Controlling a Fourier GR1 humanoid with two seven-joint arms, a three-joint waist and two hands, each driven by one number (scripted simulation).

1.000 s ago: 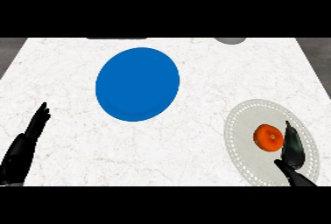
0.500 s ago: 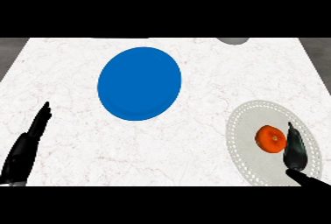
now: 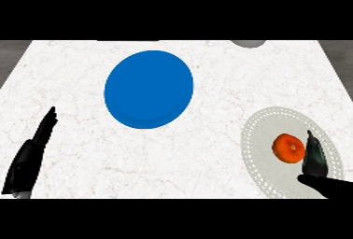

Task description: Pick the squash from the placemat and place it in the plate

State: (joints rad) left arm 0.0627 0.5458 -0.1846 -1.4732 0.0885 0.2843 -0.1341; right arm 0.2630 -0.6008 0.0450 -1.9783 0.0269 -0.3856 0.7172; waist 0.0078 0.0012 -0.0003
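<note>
Closing in: right hand (image 3: 316,158) has edged beside the dark green squash (image 3: 288,148) on the placemat (image 3: 265,140), fingers straight, not clamped; blue plate (image 3: 148,88) waits.

White marbled counter (image 3: 207,140), dark grey floor (image 3: 14,51) beyond

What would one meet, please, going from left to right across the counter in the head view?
Left hand → blue plate → pale round placemat → orange fruit → dark green squash → right hand, just to the right of the squash.
</note>
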